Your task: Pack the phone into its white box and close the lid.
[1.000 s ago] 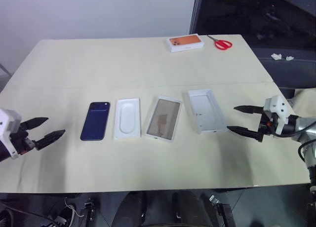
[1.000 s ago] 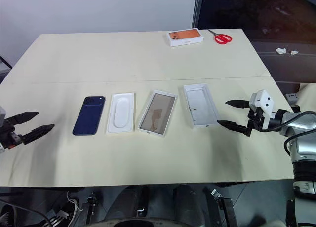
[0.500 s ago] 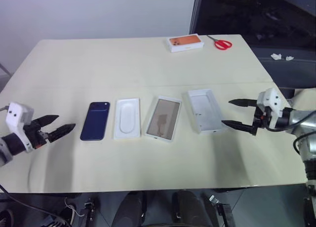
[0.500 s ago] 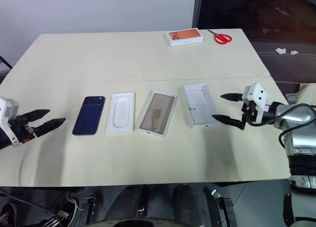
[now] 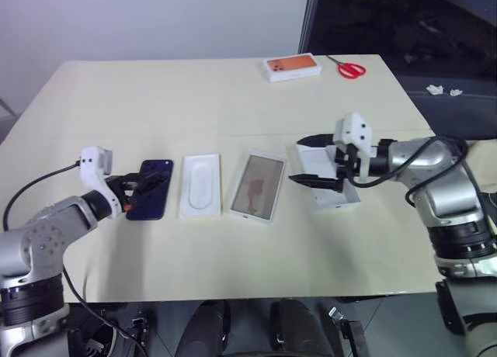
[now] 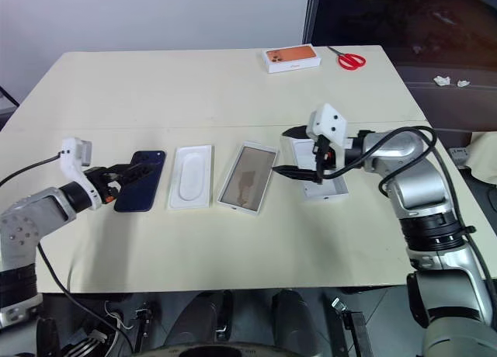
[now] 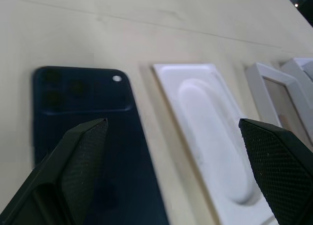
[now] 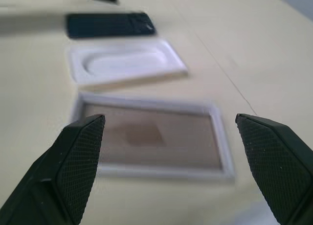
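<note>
- Left pincer is spread wide and empty, hovering over the phone; picking up the white insert beside it looks like the step in hand.
- Next it must go on to the insert and close on it.
- Right pincer, spread wide and empty, hangs above the lid.
- The white box lies open on the table.

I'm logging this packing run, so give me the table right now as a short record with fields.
phone: flat on table, leftmost in the row
white insert: beside phone
white box: open, nothing inside
lid: lying inside-up, rightmost
left pincer: open, over phone
right pincer: open, over lid
far edge: orange-topped box, scissors
</note>
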`<action>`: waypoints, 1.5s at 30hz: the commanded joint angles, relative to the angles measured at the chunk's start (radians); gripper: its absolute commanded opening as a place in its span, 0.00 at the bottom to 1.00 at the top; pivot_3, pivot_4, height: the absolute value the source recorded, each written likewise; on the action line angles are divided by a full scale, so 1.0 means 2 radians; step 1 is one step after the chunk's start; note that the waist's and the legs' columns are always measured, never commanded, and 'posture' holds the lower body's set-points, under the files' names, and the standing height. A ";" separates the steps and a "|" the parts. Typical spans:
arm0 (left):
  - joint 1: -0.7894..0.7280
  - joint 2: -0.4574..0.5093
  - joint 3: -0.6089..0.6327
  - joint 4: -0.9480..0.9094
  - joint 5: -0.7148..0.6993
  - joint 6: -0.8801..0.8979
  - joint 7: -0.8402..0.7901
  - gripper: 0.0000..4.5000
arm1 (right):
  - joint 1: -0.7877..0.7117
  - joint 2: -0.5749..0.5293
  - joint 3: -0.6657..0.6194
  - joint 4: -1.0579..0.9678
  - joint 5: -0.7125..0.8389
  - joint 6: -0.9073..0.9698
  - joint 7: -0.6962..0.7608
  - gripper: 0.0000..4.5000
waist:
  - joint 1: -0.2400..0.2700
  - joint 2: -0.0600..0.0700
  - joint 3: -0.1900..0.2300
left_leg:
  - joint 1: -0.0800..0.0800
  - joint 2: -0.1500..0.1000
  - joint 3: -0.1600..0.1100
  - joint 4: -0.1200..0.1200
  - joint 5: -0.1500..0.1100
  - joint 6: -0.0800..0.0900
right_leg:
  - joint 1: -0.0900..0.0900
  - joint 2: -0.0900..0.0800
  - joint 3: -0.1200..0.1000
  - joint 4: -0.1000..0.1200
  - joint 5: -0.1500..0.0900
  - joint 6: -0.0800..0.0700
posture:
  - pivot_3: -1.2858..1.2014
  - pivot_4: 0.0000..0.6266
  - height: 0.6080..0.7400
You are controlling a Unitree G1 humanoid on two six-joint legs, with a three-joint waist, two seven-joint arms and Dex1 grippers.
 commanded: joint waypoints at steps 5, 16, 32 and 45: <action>-0.020 -0.049 -0.028 -0.024 -0.011 0.039 0.059 1.00 | -0.014 0.025 0.012 -0.013 -0.006 -0.015 -0.012 0.99 | 0.000 -0.001 0.000 | 0.000 0.000 0.000 0.000 0.000 0.000 | 0.000 0.000 0.000 0.000 0.000 0.000 | 0.52 0.24 1.00; -0.041 -0.097 -0.013 0.031 -0.048 0.095 0.081 1.00 | -0.014 0.021 0.009 -0.011 -0.003 -0.017 -0.017 0.99 | 0.000 -0.001 0.000 | 0.000 0.000 0.000 0.000 0.000 0.000 | 0.000 0.000 0.000 0.000 0.000 0.000 | 0.52 0.24 1.00; -0.066 -0.145 0.037 0.105 -0.089 0.105 0.097 0.88 | -0.003 0.020 -0.003 -0.032 0.007 -0.018 -0.028 1.00 | 0.001 -0.001 0.000 | 0.000 -0.001 -0.001 0.000 0.000 -0.001 | 0.001 0.000 -0.001 0.000 0.000 0.000 | 0.52 0.24 1.00; -0.045 -0.140 0.042 0.113 -0.095 0.100 0.101 0.24 | -0.002 0.020 -0.003 -0.034 0.008 -0.018 -0.032 1.00 | 0.000 0.000 0.000 | 0.001 -0.001 -0.001 0.000 0.001 -0.001 | 0.001 0.000 0.000 0.000 0.000 0.000 | 0.52 0.24 1.00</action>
